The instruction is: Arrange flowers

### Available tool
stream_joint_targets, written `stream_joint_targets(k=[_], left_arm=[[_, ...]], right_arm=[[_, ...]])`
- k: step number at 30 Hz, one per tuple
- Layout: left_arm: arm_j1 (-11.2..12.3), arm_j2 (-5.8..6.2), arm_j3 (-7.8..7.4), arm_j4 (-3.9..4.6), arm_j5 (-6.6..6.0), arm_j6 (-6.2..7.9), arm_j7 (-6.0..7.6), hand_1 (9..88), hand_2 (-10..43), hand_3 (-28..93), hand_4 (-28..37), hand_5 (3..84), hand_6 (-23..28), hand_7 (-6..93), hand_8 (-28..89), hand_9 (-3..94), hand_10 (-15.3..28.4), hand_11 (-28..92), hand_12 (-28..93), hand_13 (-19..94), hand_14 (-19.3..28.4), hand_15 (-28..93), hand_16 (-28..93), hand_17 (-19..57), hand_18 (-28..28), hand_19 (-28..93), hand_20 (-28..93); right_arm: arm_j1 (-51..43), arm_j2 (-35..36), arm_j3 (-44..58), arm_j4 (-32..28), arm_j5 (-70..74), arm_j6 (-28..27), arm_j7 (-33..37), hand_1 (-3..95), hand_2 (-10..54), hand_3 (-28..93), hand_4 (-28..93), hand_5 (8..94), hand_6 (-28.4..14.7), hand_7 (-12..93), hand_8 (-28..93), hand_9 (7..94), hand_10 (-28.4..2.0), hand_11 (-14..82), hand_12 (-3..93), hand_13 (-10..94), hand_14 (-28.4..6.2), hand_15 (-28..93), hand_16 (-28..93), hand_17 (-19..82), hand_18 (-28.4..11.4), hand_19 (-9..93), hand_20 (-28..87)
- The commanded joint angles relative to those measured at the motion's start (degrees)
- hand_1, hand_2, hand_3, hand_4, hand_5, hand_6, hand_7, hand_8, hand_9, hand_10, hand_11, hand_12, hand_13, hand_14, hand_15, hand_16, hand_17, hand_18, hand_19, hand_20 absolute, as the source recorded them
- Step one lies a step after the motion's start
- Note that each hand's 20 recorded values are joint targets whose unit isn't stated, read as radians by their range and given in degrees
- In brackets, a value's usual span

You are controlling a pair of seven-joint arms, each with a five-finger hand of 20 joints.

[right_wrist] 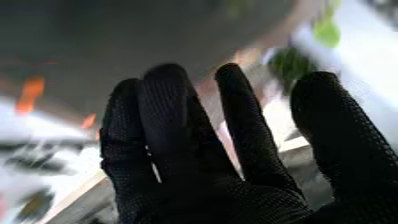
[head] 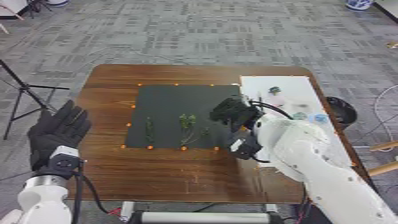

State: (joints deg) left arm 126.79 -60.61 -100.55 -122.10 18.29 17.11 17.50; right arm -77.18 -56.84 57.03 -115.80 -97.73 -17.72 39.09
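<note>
Hand (head: 60,131), left, black fabric glove: fingers straight. Slender green leafy stems (head: 187,122) lie on the black rectangular mat (head: 173,100), long axes pointing away from you. Your black-gloved right hand (head: 233,112), part open, is nearer; pink flower (head: 275,101) on white sheet (head: 289,82) lies rightward, probably your next pick.

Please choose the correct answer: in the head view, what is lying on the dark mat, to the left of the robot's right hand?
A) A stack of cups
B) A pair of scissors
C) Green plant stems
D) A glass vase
C: thin green stems with leaves lie on the dark mat, left of the right hand.
</note>
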Motion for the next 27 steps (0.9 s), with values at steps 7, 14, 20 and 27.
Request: stream_joint_targets(k=[7,14,20,27], left_arm=[[-0.46,0.36,1.28,-0.16,0.4,-0.1,-0.41,24.2,16.9,71,-28.3,41.5,10.5,8.5,-8,31.6,16.8,22,8,23,15.6,24,-5,-8.0,13.2,35,7],[0.08,0.53,0.97,-0.56,0.37,-0.1,-0.14,24.1,16.9,71,-28.3,41.5,10.4,8.6,-8,31.5,16.7,22,8,23,15.6,24,-5,-8.1,13.3,35,8],[0.28,0.51,0.79,-0.66,0.42,-0.35,-0.12,24.1,17.0,71,-28.3,41.5,10.5,8.6,-8,31.5,16.8,21,8,23,15.6,24,-5,-8.2,13.3,35,7],[0.59,0.87,0.63,-1.08,0.33,-0.51,0.11,24.1,17.0,71,-28.3,41.5,10.5,8.6,-8,31.5,16.8,21,8,23,15.7,24,-5,-8.2,13.3,35,7]], right_arm=[[11.06,-8.79,-11.24,6.97,-7.45,-3.65,3.03,26.6,14.2,69,-14,52.5,-3.1,9,-9,50.2,-23.9,49.7,39.5,55,-20.2,80,44,29,-26.1,84,41],[12.78,-9.88,-13.77,9.39,-8.19,-6.64,5.99,27.1,14.5,69,-15,55.0,-2.7,9,-9,50.0,-24.0,51.2,41.5,56,-20.1,80,45,29,-26.2,84,41],[13.4,-10.15,-16.24,9.94,-10.11,-7.65,7.34,26.9,15.2,68,-14,55.7,-3.7,9,-9,50.6,-24.4,51.6,42.1,56,-20.3,80,46,30,-26.5,85,41],[15.57,-10.88,-20.04,11.61,-10.95,-9.39,7.1,26.8,15.5,68,-14,56.1,-4.0,9,-9,51.0,-24.4,52.2,42.7,57,-20.3,80,47,30,-26.7,85,40]])
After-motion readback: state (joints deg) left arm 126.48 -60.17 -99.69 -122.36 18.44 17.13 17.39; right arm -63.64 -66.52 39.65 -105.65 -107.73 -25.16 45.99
